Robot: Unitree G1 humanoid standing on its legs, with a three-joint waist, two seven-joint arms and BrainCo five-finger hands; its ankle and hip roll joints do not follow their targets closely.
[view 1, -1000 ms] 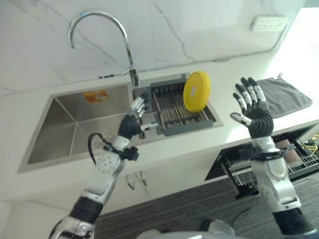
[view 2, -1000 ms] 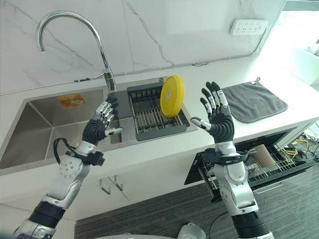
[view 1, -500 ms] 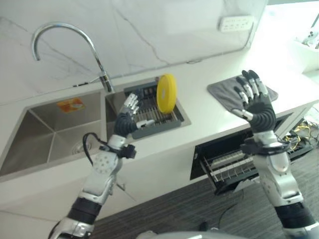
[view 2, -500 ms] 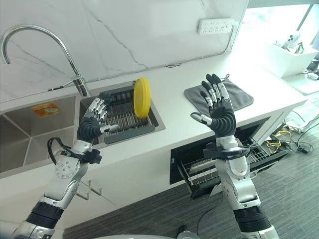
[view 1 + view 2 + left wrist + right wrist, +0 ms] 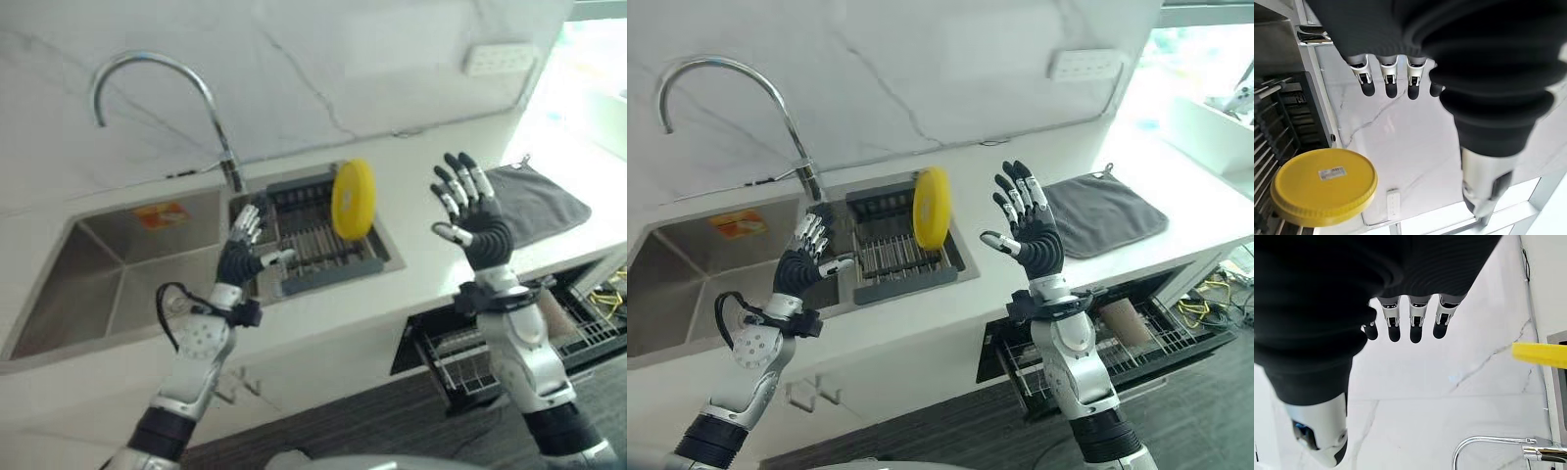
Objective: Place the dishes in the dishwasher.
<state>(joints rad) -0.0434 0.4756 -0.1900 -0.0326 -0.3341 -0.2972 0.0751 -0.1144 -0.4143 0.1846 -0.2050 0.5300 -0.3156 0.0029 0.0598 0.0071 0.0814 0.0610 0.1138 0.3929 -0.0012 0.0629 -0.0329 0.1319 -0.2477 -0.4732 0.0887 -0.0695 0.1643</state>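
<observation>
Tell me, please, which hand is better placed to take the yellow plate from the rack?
Probably the right hand: open, raised beside the yellow plate on the dishwasher's side; the left hand is open at the rack's near left edge.

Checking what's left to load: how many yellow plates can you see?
1. The yellow plate stands on edge in the dark drying rack set in the sink, between the two raised hands. Others could be hidden in the open dishwasher.

Both head cameras look down from above at the sink (image 5: pixel 108 284) and counter, sharing the rack in the sink and its upright yellow plate (image 5: pixel 931 208). Each wrist camera peers very close along its own fingers toward the marble wall behind the sink; both catch that plate.
</observation>
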